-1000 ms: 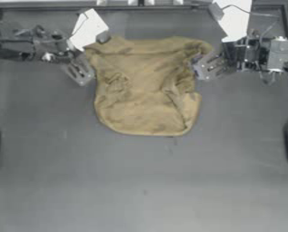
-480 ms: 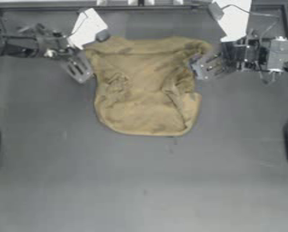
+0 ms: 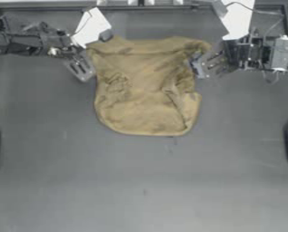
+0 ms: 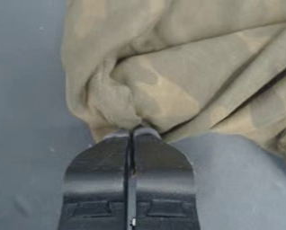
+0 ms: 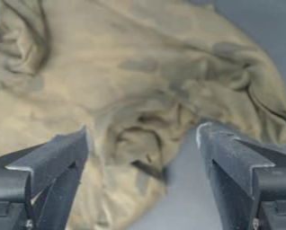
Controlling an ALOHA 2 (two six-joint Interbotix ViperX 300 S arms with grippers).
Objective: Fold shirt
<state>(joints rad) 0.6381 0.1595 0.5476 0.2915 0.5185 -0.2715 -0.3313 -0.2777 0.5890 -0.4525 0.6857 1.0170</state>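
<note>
Shirt (image 3: 145,88) lay bunched on the table (image 3: 140,181) near the far edge, roughly midway between both sides, wider along the far edge and rounded toward the near one; left claw (image 3: 80,69) sat at the shirt's left edge, jaws pressed together, tips against a cloth fold; right claw (image 3: 208,65) at the shirt's right edge, jaws spread, straddling a wrinkled bit of hem.

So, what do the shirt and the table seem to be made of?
The shirt looks like soft, thin, matte knit cloth, perhaps cotton: it bunches into loose folds and wrinkles near the left gripper. The table seems a hard, smooth, dark grey sheet with a slight sheen; which material it is cannot be told.
</note>
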